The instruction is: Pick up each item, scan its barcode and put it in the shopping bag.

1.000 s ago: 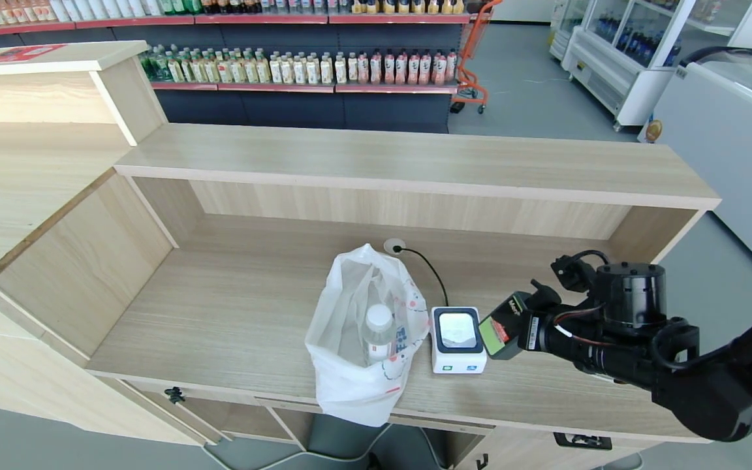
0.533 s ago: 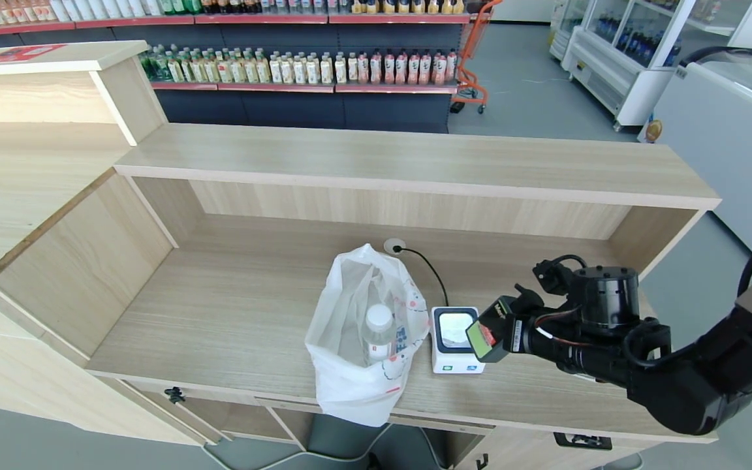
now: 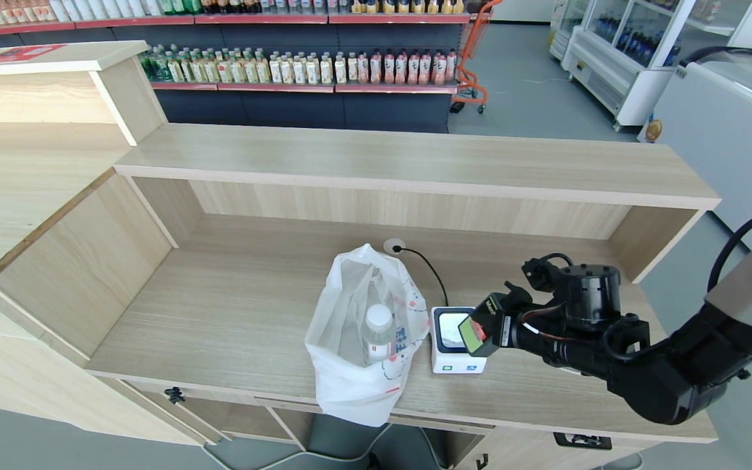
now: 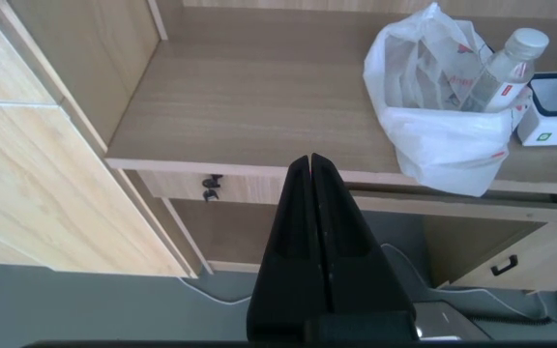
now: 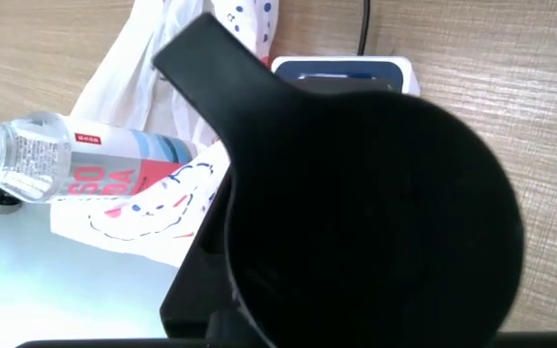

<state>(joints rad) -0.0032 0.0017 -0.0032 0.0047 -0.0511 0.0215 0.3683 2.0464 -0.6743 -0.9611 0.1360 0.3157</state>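
Right hand [image 3: 488, 321]: clamped on a small green-faced item [image 3: 476, 333], held tilted just above the scanner [image 3: 449, 358], over its right edge. The green face seems angled toward the scanner window, presumably so that the barcode reads. Judged step: scanning; bagging not yet done.

Shopping bag [image 3: 350, 382]: touching the scanner's left side, mouth open upward, a clear bottle [image 3: 378, 331] upright inside. Standing so close should keep the drop short.

Left hand [image 4: 310, 169]: fingers pressed together, empty, well left of the scanner and off the bench [image 3: 232, 307] front edge, probably parked clear.
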